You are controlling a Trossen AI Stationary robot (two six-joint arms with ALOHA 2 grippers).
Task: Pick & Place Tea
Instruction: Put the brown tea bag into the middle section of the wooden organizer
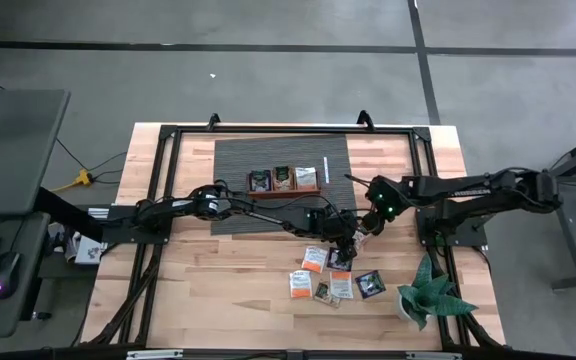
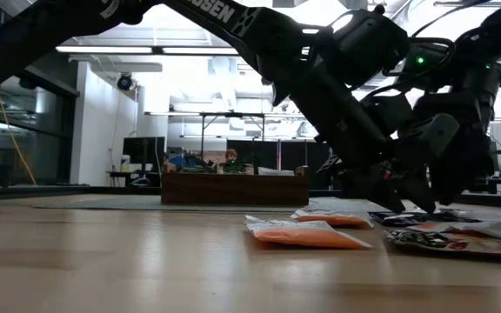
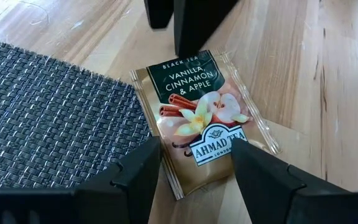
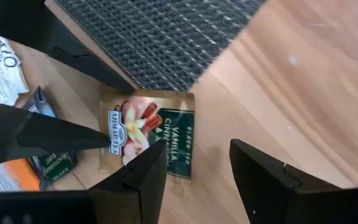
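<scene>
A beige-and-dark-green tea sachet (image 3: pixel 197 118), printed "Vanilla, Cinnamon & Apple", lies flat on the wood just off the dark mat's edge (image 3: pixel 55 112). It also shows in the right wrist view (image 4: pixel 148 134). In the high view the grippers hide it. My left gripper (image 3: pixel 194 180) (image 1: pixel 336 240) is open above one end of the sachet, a finger on each side. My right gripper (image 4: pixel 197 177) (image 1: pixel 360 228) is open over the opposite end. Its fingers (image 3: pixel 197 25) reach that end's edge. Several other sachets (image 1: pixel 318 272) lie loose nearer the table's front. My left gripper comes down at the sachet slanting from above, with one fingertip (image 4: pixel 98 138) over its printed face; whether it touches I cannot tell. My right gripper has one finger (image 3: pixel 197 37) at the dark-green end's edge (image 3: pixel 185 62); touching or just above, I cannot tell.
The brown wooden tray (image 1: pixel 283 192) stands on the mat (image 1: pixel 238 160) toward the far edge, with sachets in its three compartments. A potted plant (image 1: pixel 428 295) sits at the near right corner. Orange sachets (image 2: pixel 307 233) lie in the low view's foreground.
</scene>
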